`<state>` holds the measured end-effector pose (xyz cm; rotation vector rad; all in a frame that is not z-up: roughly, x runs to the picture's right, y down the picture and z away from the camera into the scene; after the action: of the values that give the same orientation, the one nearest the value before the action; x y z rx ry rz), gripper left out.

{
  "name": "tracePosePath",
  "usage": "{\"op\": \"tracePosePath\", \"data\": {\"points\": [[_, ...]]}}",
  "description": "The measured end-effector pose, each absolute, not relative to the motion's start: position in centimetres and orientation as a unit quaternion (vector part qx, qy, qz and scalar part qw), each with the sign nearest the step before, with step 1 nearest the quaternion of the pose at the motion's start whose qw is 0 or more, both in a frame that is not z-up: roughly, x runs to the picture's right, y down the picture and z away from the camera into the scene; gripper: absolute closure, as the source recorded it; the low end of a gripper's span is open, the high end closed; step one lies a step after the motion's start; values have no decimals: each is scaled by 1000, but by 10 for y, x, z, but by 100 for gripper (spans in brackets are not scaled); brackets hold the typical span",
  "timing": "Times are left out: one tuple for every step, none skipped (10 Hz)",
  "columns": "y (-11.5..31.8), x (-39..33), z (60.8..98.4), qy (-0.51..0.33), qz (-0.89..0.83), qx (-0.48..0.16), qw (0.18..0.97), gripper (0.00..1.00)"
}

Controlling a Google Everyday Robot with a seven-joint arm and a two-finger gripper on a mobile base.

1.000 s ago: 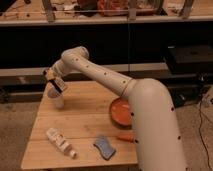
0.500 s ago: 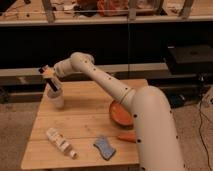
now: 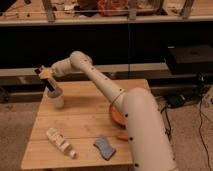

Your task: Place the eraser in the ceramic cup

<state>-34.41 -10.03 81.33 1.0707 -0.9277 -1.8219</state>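
The tool (image 3: 48, 79) is positioned directly above the small whitish ceramic cup (image 3: 57, 99) on the wooden worktop (image 3: 90, 120), clamped on the small black rectangular eraser (image 3: 51, 85); release is judged outstanding.

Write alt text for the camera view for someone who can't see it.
A white robot arm reaches across a wooden table, its gripper directly above the ceramic cup at the table's far left. A white ribbed bottle lies on its side at the front, a blue-grey pad beside it, and an orange dish sits partly behind the arm.
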Motion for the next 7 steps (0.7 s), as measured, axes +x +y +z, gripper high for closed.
{"op": "tracePosePath", "data": {"points": [[-99, -345, 814, -373, -721, 427, 399, 86], [-98, -346, 814, -378, -720, 429, 394, 86], [-95, -348, 814, -384, -720, 429, 388, 86], [-92, -350, 814, -390, -720, 430, 380, 86], [-90, -350, 814, -393, -721, 428, 376, 86], [-88, -348, 815, -395, -724, 426, 372, 86], [-84, -348, 816, -399, -729, 423, 361, 86]]}}
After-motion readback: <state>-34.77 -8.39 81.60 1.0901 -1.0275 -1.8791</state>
